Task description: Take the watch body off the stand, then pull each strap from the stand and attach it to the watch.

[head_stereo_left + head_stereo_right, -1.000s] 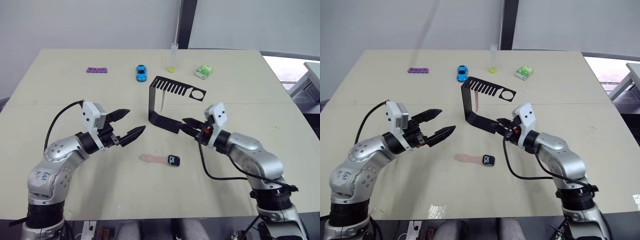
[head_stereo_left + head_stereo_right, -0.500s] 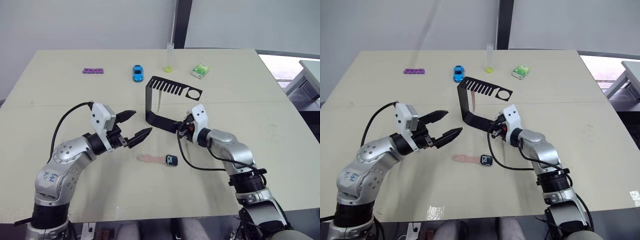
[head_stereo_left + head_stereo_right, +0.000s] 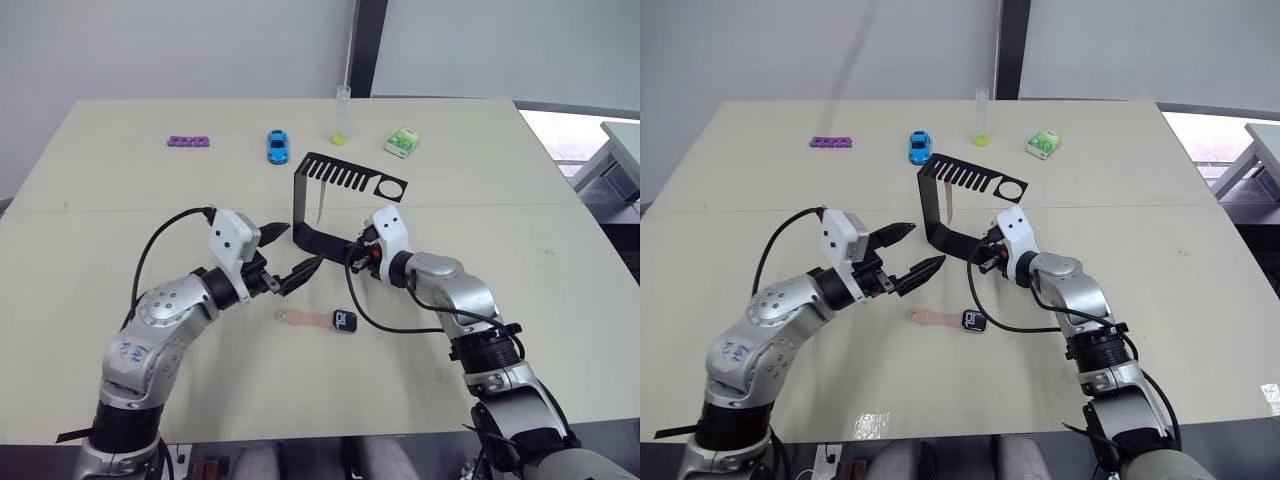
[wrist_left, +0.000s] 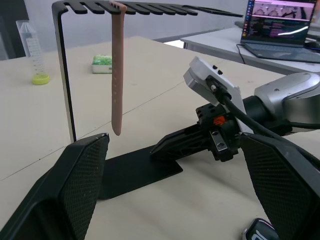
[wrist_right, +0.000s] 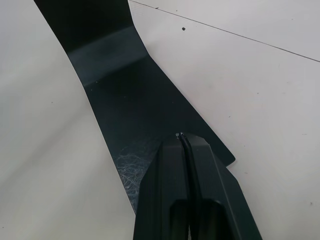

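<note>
The black stand [image 3: 300, 205] is upright mid-table, and one pinkish-tan strap [image 4: 117, 70] hangs from its slotted top arm. The watch body [image 3: 345, 321] lies flat in front of the stand, with the other strap [image 3: 303, 318] lying against its left side. My left gripper [image 3: 303, 246] is open just left of the stand's base, its fingers [image 4: 80, 190] spread wide and pointing at the hanging strap. My right gripper [image 5: 181, 136] is shut, with nothing between its fingers, and its tips rest on the front end of the stand's flat base [image 5: 125, 85].
At the back of the table are a purple knobbly strip [image 3: 188, 141], a blue toy car [image 3: 277, 146], a clear tube [image 3: 342, 115] with yellow-green cap and a green-white packet [image 3: 402, 142]. A laptop [image 4: 280, 22] sits on another table beyond.
My left gripper has moved right, close to the stand's base, staying open. My right gripper has moved left onto the base, and closed.
</note>
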`<state>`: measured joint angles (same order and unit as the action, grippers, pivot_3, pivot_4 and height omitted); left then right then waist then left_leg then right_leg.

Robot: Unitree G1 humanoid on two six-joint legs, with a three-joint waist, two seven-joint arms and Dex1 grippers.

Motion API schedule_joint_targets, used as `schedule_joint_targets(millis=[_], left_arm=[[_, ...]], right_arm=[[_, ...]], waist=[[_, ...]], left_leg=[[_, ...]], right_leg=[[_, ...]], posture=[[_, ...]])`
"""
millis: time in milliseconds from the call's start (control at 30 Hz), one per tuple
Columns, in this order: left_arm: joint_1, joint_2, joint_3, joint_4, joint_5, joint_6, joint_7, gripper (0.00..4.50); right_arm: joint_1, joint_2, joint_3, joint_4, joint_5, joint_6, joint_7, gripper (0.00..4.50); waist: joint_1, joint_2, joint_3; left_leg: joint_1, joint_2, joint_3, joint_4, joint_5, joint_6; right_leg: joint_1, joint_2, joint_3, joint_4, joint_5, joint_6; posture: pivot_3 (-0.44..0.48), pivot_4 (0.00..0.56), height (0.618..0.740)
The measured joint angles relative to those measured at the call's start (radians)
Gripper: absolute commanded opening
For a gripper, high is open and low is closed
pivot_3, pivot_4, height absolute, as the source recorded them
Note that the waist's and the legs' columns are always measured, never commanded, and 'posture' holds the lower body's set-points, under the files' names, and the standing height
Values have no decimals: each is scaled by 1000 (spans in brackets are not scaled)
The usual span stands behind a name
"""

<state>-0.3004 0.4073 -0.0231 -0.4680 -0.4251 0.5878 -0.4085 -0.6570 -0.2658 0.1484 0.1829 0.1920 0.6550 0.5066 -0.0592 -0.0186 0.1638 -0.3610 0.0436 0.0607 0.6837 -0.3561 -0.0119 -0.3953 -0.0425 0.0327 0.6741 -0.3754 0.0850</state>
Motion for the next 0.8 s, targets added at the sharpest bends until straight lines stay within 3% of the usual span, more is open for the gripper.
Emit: schedule_joint_targets(millis=[267,367,400,800], left_arm=[[-52,-111,-104,104,196,-152,89,4500],[-69,-179,-99,158,202,-164,124,3669],[-77,-193,-99,168,202,-164,131,3162],[-148,-277,-95,309,284,-228,199,3162]], right_arm=[[-3,1,2,-1,-2,4,2,82],[-3,1,1,0,-5,4,2,0],[-3,1,2,0,-6,3,2,0],[-2,-1,1,-2,-7,2,3,0]], waist=[[2,0,0],[3,0,0],[2,0,0],[4,0,0]], left_leg=[[0,0,0,0,0,0],[0,0,0,0,0,0],[0,0,0,0,0,0],[0,0,0,0,0,0]], right_leg=[[0,0,0,0,0,0],[0,0,0,0,0,0],[0,0,0,0,0,0],[0,0,0,0,0,0]], posture=[[0,150,740],[0,150,740],[0,150,740],[0,150,740]])
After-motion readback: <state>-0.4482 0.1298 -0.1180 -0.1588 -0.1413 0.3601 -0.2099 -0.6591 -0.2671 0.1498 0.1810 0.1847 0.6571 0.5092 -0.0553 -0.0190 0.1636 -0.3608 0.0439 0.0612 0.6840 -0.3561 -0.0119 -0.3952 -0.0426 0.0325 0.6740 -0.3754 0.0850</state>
